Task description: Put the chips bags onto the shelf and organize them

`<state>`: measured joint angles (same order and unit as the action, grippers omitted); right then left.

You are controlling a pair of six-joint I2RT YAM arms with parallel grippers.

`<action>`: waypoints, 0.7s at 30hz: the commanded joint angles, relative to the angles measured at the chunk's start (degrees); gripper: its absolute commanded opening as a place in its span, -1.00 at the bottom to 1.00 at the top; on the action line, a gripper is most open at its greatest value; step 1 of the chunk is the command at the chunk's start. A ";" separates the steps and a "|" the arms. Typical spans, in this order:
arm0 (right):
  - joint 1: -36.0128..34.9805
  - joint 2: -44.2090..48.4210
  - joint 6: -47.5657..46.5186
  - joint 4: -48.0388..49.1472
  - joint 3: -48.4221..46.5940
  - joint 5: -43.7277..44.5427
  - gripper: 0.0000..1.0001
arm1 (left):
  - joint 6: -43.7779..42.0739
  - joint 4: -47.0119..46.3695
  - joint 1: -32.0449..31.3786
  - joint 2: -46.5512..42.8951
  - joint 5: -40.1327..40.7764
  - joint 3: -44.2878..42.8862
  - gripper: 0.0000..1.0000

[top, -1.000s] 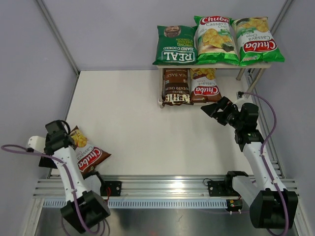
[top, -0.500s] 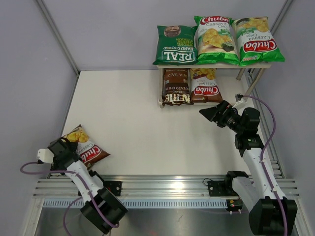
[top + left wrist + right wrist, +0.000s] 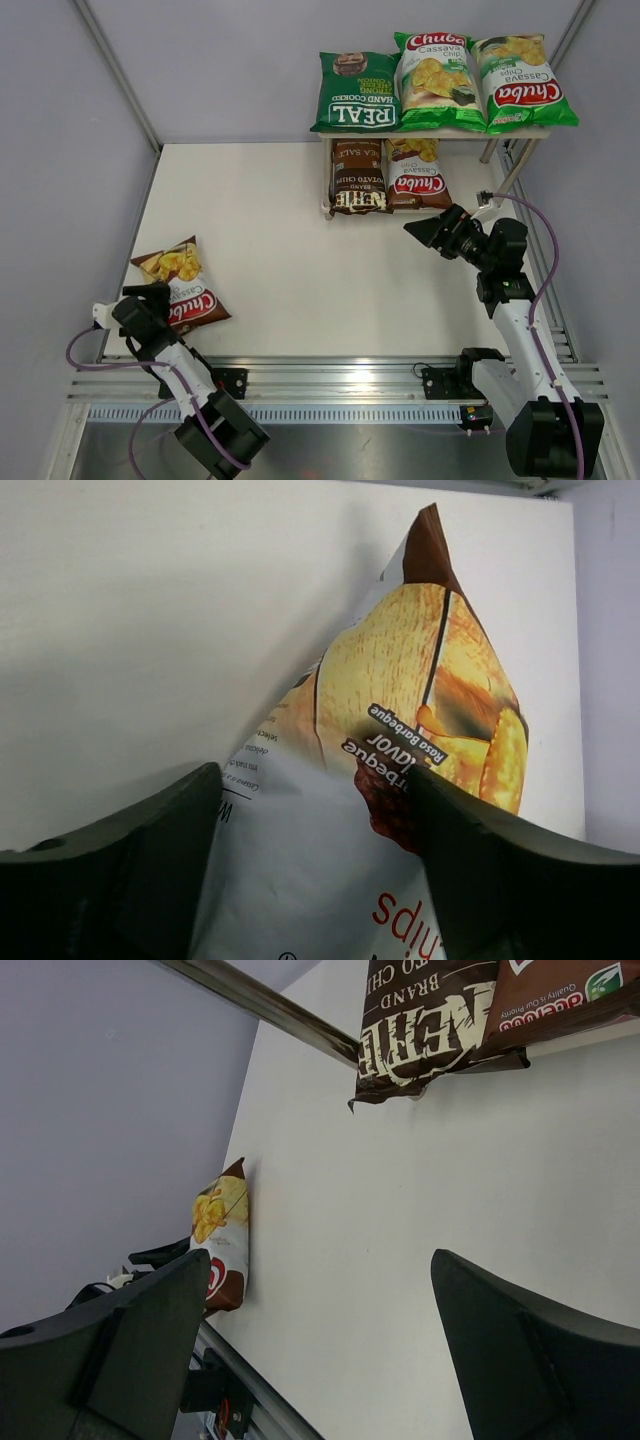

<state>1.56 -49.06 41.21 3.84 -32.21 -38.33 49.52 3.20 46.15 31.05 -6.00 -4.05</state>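
One brown-red Chuba bag (image 3: 181,287) lies flat at the table's near left; it also shows in the right wrist view (image 3: 224,1243). My left gripper (image 3: 152,303) is open at its near end, and the bag (image 3: 400,710) lies between the fingers (image 3: 150,860). My right gripper (image 3: 432,229) is open and empty, above the table in front of the shelf (image 3: 512,168). The top board holds the dark green REAL bag (image 3: 357,92) and two light green Chuba bags (image 3: 436,68) (image 3: 520,82). The lower board holds the Kettle bag (image 3: 357,177) and a brown-red Chuba bag (image 3: 415,174).
Grey walls close in the table at left, back and right. A silver rail (image 3: 340,378) runs along the near edge by the arm bases. The lower board's right part is hidden under the top board.
My left arm has lowered its gripper to the brown-red bag, which now lies a little farther from the edge. My right gripper has turned slightly left, then held still.
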 commanded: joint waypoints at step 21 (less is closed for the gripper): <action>0.11 -3.50 -0.08 2.40 -1.72 0.88 0.99 | 7.87 -16.21 -0.18 11.13 -22.98 -5.00 -1.00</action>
<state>1.56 -52.38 41.19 3.86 -32.21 -38.02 55.51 -6.79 46.13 40.10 -20.60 -5.89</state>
